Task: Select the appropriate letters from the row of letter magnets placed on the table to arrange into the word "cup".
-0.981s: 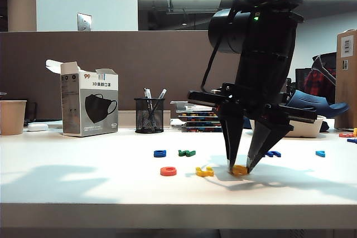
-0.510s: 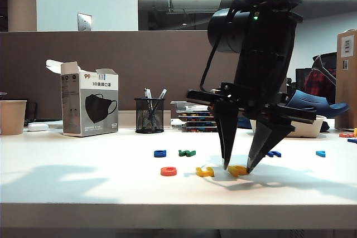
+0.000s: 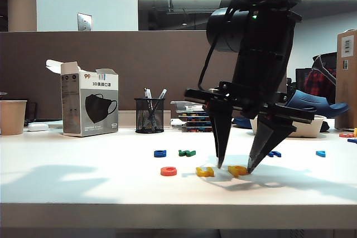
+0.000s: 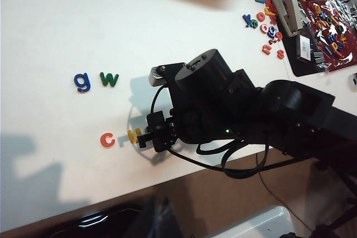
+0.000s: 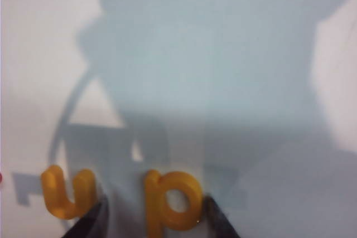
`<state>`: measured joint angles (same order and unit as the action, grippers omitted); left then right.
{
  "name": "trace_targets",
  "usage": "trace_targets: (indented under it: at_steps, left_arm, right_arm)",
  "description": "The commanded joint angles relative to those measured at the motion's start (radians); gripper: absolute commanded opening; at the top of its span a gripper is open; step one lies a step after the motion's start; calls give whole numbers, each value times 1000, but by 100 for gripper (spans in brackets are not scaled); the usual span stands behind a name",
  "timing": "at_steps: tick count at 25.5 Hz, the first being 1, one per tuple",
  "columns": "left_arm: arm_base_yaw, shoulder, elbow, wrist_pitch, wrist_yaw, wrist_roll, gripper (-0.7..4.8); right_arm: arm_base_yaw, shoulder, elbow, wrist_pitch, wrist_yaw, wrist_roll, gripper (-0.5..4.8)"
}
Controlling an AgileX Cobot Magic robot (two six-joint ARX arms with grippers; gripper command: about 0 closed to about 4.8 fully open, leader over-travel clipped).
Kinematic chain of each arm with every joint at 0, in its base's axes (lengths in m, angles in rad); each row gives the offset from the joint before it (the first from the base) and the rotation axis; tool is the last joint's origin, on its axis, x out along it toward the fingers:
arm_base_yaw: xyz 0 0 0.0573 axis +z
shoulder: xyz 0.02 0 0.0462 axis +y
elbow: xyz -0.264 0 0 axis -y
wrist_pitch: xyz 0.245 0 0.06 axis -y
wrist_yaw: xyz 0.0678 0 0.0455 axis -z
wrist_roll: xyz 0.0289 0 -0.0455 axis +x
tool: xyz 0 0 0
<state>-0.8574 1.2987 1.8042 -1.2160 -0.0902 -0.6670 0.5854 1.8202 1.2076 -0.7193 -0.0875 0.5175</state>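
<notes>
Right gripper (image 3: 234, 168) jaws wider around p (image 3: 238, 170)

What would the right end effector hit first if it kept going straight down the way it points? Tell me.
Most likely the table: the right end effector points down, open, fingers astride the yellow p, tips nearly on the surface.
</notes>
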Motion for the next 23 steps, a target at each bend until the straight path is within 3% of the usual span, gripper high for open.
trace_targets:
  at_steps: [1,6,23]
  left_arm:
    - [-1,-3,5,6,-2,4,-5]
    - [-1,-3,5,6,-3,4,-5]
    - [-1,-3,5,6,-3,4,-5]
  right_arm:
    - [-1,6,-12,-63,7,7,226]
    - [-1,4,30,-100,45,6,226]
    - [-2,-3,250,-206,3,-54,244]
